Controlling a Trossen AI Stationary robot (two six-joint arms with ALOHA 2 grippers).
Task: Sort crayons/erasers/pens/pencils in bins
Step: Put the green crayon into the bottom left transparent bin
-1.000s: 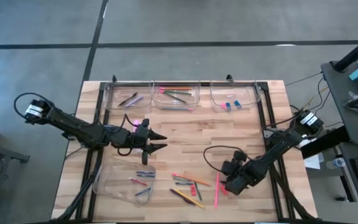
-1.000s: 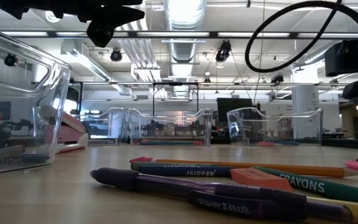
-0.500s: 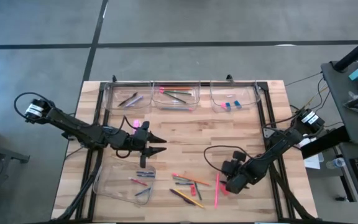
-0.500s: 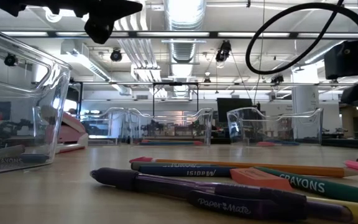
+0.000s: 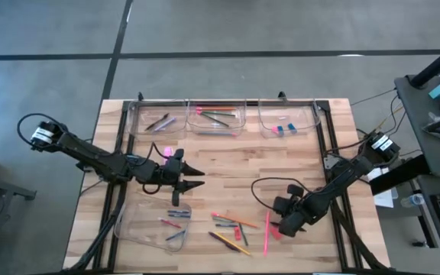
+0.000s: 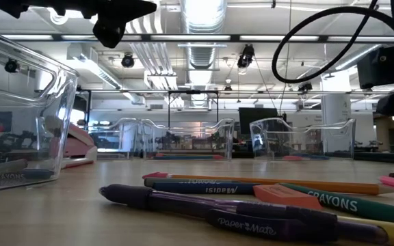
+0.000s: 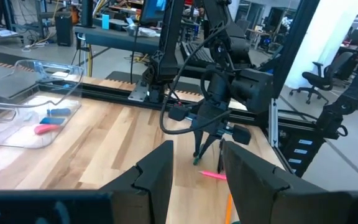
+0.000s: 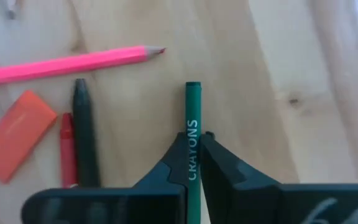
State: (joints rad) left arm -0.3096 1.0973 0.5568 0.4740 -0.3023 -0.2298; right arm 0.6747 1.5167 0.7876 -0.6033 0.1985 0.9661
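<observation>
Crayon, green (image 8: 193, 143), labelled CRAYONS, is clamped between the right gripper (image 8: 193, 163) fingers, which are closed tight on it near the front-right of the table (image 5: 281, 164). Wrist view shows it above the wood; cannot tell if it is touching. Next to it in that view: a black crayon (image 8: 83, 134), a thin red one (image 8: 66, 149), an orange eraser (image 8: 16, 135), and a pink pencil (image 8: 67, 64) lying crosswise, tip pointing at the green crayon's end.

Loose pile (image 5: 235, 228) of sticks sits front-centre, just left of the right gripper (image 5: 290, 225). Front-left bin (image 5: 128, 221) holds a few short sticks.

Left gripper (image 5: 193, 174) hangs mid-table above that bin's far edge, fingers partly apart, nothing between them.

Far edge: three bins in a row. Left bin (image 5: 137, 114) has grey pens, middle bin (image 5: 239, 114) long pencils, right bin (image 5: 312, 116) blue and pink erasers.
</observation>
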